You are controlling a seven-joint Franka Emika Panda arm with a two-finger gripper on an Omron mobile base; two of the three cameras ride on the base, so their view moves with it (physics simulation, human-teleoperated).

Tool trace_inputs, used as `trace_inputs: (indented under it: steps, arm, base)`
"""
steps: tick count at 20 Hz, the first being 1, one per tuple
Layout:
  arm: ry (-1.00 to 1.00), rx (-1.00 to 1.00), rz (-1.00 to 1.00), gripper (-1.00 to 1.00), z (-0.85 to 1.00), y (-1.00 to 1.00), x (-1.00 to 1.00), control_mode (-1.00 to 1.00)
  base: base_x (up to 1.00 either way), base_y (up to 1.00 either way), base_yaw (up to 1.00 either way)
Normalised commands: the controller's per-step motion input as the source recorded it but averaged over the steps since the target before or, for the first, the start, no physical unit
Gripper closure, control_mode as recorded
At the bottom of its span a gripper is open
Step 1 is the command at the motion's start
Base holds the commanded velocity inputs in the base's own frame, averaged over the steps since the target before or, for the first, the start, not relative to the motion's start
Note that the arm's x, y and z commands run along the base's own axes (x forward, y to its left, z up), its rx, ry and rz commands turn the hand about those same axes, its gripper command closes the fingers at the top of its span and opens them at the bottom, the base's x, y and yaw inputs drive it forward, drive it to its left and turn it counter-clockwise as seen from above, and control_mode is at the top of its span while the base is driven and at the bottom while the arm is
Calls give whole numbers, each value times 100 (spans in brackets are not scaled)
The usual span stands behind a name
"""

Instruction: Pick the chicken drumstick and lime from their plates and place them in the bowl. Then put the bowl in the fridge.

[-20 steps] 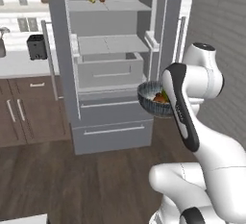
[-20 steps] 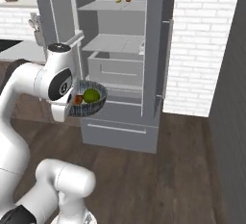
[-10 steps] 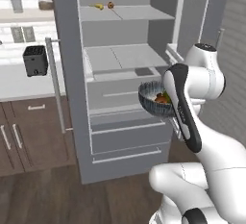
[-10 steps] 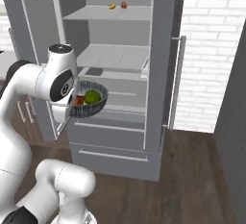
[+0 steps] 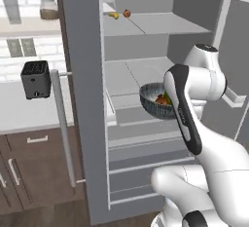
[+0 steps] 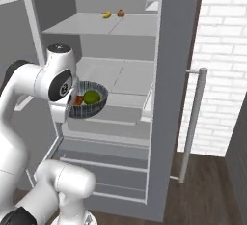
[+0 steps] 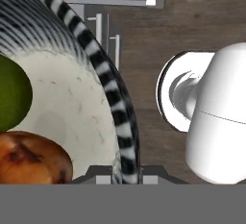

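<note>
My gripper [image 7: 127, 174] is shut on the rim of the bowl [image 6: 89, 107], dark and striped outside and pale speckled inside [image 7: 81, 112]. It holds the bowl [image 5: 151, 102] level in front of the open fridge [image 6: 120, 74], just before its middle shelf [image 5: 133, 77]. The green lime [image 6: 91, 96] and the reddish-brown chicken drumstick [image 6: 78, 100] lie side by side in the bowl. In the hand view the lime [image 7: 12, 93] sits above the drumstick [image 7: 33, 158]. The plates are out of view.
The fridge door [image 5: 80, 99] with its long bar handle [image 5: 63, 128] stands open on the left, the other door [image 6: 176, 74] on the right. Two small fruits [image 6: 113, 13] lie on the upper shelf. A black toaster [image 5: 35, 79] sits on the counter beside the fridge.
The whole picture has shifted: the base has driven closer to the fridge, which now looms larger. The bowl stays held the same way in my gripper.
</note>
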Motion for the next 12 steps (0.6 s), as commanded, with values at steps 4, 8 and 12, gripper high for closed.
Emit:
trace_inputs:
  steps: [4, 8, 12]
  arm:
    - [0, 0, 0, 100, 0, 0, 0, 100]
    - [0, 0, 0, 100, 0, 0, 0, 100]
    - [0, 0, 0, 100, 0, 0, 0, 100]
  base:
    - [81, -37, 0]
    - [48, -29, 0]
    - [24, -3, 11]
